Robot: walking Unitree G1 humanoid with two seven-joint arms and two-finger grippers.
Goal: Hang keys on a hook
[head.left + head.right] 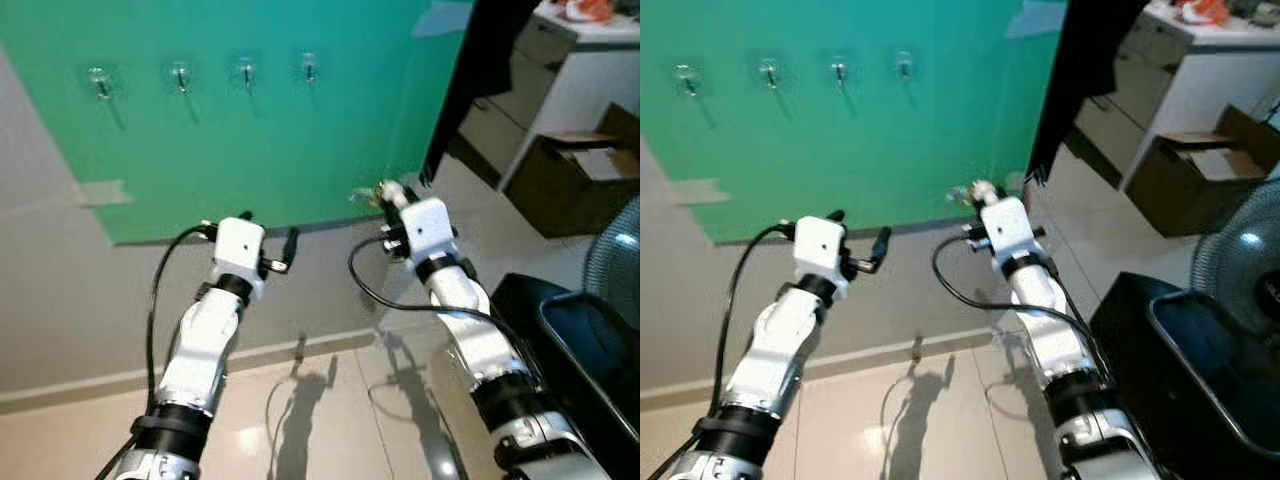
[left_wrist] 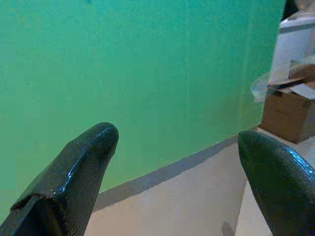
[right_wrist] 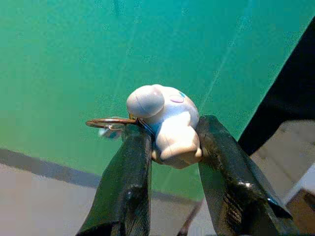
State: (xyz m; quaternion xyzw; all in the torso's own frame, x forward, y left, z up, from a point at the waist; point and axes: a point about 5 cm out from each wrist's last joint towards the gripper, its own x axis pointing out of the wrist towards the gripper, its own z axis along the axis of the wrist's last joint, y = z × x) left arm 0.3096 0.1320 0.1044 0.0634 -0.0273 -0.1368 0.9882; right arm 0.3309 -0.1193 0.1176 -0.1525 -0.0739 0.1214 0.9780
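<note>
Looking down from the head, both arms are raised toward the green board (image 1: 300,130), where four hooks (image 1: 246,72) sit in a row well above the right gripper (image 1: 390,195), which carries the keys (image 1: 385,190) low near the board's bottom edge, likely ready to be lifted. Seen along the left gripper (image 2: 177,147), its fingers stand wide apart and empty. At the right wrist, the fingers (image 3: 129,167) pinch a white figure charm (image 3: 165,123), leaving the key ring (image 3: 109,122) sticking out sideways, free to catch a hook.

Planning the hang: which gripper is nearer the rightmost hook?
Right. The right gripper, holding the keychain, sits below and right of the rightmost hook; the left gripper hangs lower, below it.
</note>
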